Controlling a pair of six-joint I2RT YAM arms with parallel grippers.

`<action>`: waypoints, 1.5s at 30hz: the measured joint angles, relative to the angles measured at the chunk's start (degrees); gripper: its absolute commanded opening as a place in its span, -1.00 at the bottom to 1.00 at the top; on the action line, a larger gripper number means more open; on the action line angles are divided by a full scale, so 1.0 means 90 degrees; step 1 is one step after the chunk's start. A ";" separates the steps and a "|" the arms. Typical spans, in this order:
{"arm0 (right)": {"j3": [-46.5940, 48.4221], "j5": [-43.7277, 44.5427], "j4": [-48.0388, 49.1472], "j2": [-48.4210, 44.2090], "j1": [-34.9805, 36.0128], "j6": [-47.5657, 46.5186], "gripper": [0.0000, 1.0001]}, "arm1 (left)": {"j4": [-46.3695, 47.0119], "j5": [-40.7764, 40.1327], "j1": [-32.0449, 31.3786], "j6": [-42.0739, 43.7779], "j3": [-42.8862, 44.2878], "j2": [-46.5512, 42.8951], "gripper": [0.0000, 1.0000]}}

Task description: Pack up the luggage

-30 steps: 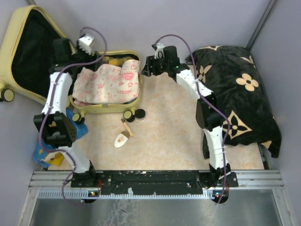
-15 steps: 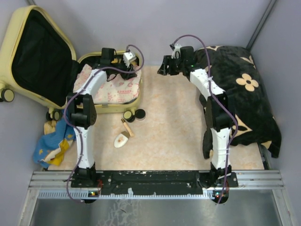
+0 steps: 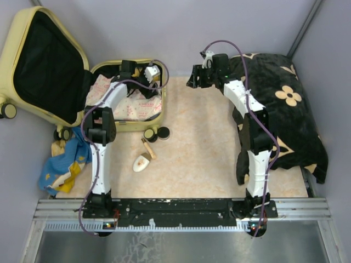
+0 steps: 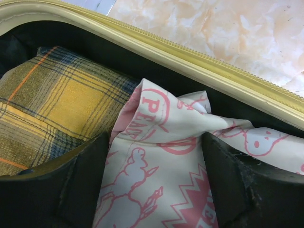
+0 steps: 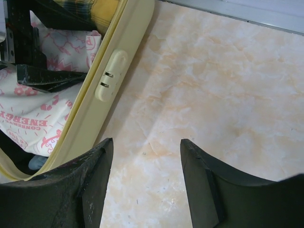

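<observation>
**A:** Status?

**B:** Luggage (image 3: 129, 126) lies open right under the left end effector (image 4: 154, 145), with the lid (image 3: 46, 66) off to its left. Fingers (image 4: 85, 185) are spread and pinch nothing. Pink cloth (image 4: 190, 123) is bunched between and below them, plaid cloth (image 4: 52, 99) just beside.

**A:** Right side?

**B:** Right end effector (image 5: 146, 145) is spread too, and empty, over bare table (image 5: 223, 95). Luggage latch (image 5: 110, 76) is just to its left.

**A:** Risks?

**B:** Main one: the pink cloth sits crumpled close to the zipper rim (image 4: 213, 71). If a fold snags a finger as the left one lifts, it likely drags the cloth out over the rim, and the lid won't shut clean.

**A:** Anything else?

**B:** An off-centre push could ride the plaid cloth up the wall. The right one is near the rim, so a sideways move could bump the shell and shift it under the left. Blue cloth (image 3: 63, 164) is out on the table, well away from both, so packing looks unfinished. Fetching it means swinging back across the rim, which is another snag chance.
</observation>
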 measured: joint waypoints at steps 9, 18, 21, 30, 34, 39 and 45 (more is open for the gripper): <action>-0.0102 0.0012 -0.0022 -0.0007 0.0000 -0.0070 0.22 | -0.0452 -0.0243 -0.0287 0.0704 0.0027 -0.0163 0.90; -0.0199 -0.0151 0.0078 -0.0032 0.0000 -0.0078 0.32 | -0.1401 -0.0517 -0.0345 0.0665 -0.0010 -0.0862 0.94; -0.0265 -0.0209 0.0158 -0.0032 0.0000 -0.0075 0.38 | -0.1632 -0.0461 -0.0250 0.0447 0.0010 -0.1282 0.95; -0.0573 -0.0379 0.0328 -0.0085 -0.0007 -0.0100 0.57 | -0.2018 0.0177 0.0551 -0.0061 -0.0588 -0.3228 0.93; -0.0741 -0.0425 0.0359 -0.0172 -0.0017 -0.0180 0.68 | -0.2390 0.0580 0.0996 -0.0044 -0.1326 -0.3808 0.91; -0.0935 -0.0474 0.0350 -0.0338 -0.0036 -0.0265 0.79 | -0.3087 0.0729 0.1161 0.0641 -0.3082 -0.4709 0.89; -0.1086 -0.0483 0.0347 -0.0481 -0.0056 -0.0359 0.88 | -0.3796 0.0726 0.0979 0.1508 -0.5122 -0.6149 0.85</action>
